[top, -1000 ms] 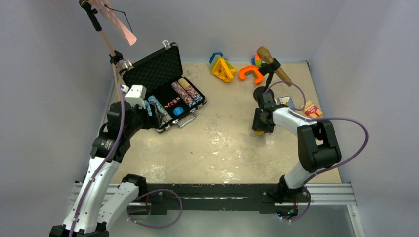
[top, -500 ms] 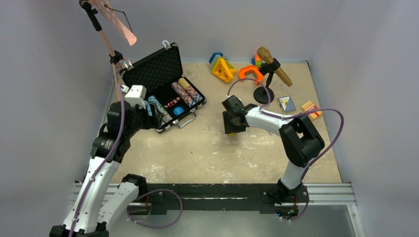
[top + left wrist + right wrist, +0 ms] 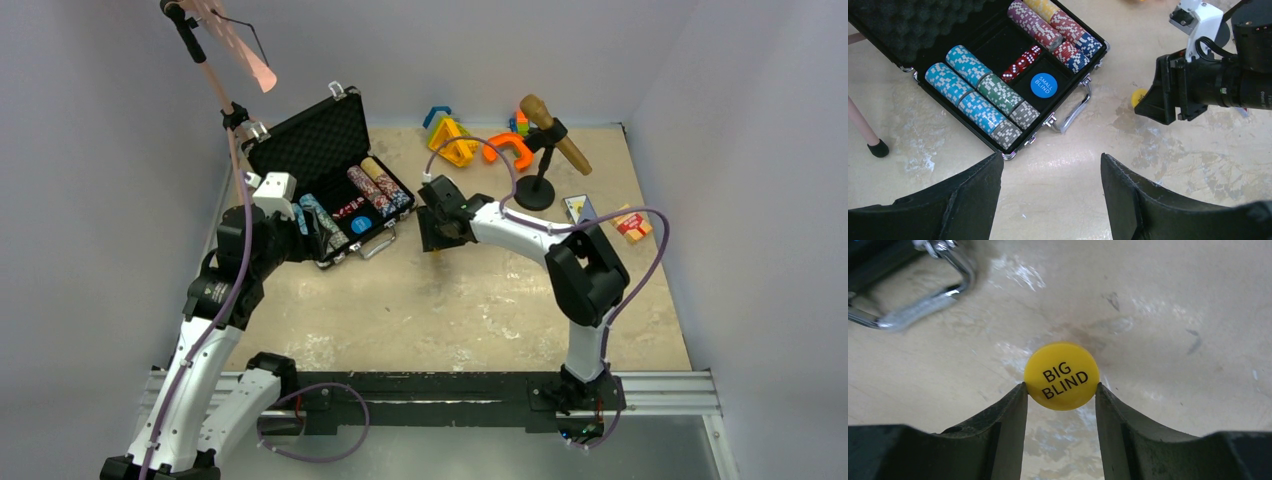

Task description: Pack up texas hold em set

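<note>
Yellow disc [image 3: 1061, 376] marked BIG BLIND sits pinched between the tips of the right fingers [image 3: 1000, 432], a silver handle [image 3: 923, 297] just ahead to their left, while the left fingers [image 3: 968, 197] gape wide with nothing in them, the open case [image 3: 893, 25] of chips [image 3: 983, 95] ahead on the worktop [image 3: 1063, 165].

In the left wrist view we saw only a sliver of the yellow disc [image 3: 1138, 96] at the right of the frame. The right gripper [image 3: 1148, 106] hid the rest of it, lettering included. The briefcase [image 3: 903, 25] lid ran off the top edge, and the bottom edge cut the left gripper [image 3: 1050, 160] off behind its fingertips. In the right wrist view the chrome handle [image 3: 923, 300] at upper left was blurred and clipped by the left edge. In the top view the card decks [image 3: 580, 208] at right were too small for us to read.
</note>
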Controlling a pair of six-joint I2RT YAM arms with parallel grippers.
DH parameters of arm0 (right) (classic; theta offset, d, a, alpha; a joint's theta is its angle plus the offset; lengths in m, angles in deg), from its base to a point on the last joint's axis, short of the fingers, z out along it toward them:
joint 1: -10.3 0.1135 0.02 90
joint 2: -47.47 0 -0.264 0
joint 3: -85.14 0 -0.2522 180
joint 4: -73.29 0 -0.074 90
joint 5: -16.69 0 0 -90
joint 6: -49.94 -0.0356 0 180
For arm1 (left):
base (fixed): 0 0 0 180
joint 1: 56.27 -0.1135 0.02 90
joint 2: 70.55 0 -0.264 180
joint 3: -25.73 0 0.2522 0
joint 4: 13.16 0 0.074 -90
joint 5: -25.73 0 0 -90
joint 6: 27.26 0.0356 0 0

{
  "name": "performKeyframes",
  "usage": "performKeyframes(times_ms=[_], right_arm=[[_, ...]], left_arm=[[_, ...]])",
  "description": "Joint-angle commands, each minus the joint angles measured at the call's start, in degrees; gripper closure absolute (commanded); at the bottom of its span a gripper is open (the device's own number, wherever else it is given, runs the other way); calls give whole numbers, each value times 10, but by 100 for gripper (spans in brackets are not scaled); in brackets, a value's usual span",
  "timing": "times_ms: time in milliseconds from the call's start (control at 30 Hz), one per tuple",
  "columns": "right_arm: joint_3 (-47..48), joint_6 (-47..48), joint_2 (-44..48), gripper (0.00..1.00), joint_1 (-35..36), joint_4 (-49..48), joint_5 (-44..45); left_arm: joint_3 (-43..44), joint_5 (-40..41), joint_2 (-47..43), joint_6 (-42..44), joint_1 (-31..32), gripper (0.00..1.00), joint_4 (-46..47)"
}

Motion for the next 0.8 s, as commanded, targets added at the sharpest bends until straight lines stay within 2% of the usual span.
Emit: performKeyframes(times_ms=[0,233,500,767], right_arm=[[90,17,-21,67,19,-12,-2],[241,38,-118,67,29,-24,-14],[441,46,-249,68,31,-44,-76],[543,44,-328,68,31,-83,-95]], left_arm=[[-1,5,-1,-8,3,25,20],[0,5,-1,-8,3,25,20],[0,5,-1,-8,3,25,21],[0,4,-2,-9,3,25,21]])
